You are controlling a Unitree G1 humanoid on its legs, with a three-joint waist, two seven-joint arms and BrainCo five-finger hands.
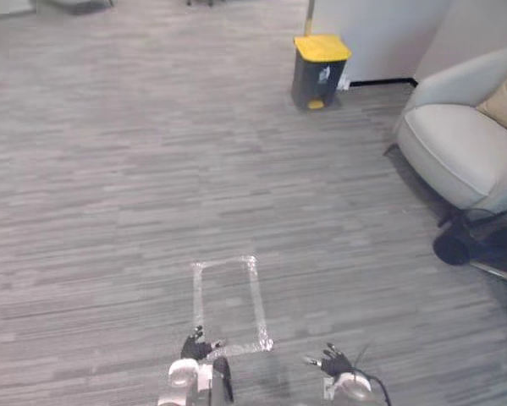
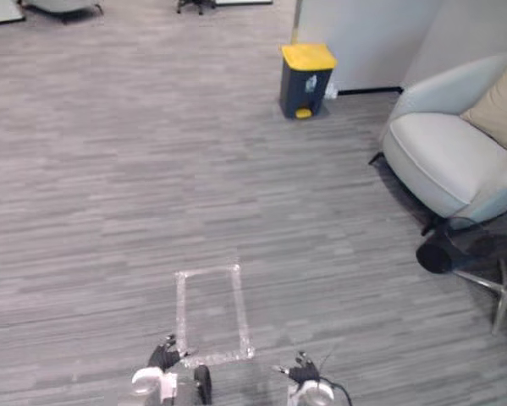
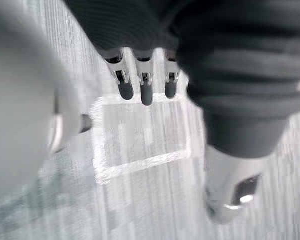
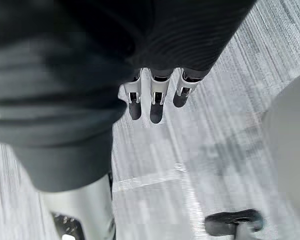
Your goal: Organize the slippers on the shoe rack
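Both hands, left hand (image 1: 197, 347) and right hand (image 1: 336, 362), hang open above taped rectangle (image 1: 229, 306).

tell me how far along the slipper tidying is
These views can't settle it. Left hand and right hand hang open, holding nothing, above a taped rectangle on the floor. Ahead: a yellow-lidded bin and an armchair.

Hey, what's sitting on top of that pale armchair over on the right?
A tan cushion leans against the back of the armchair; the rest of its seat is bare. What lies behind the cushion is covered.
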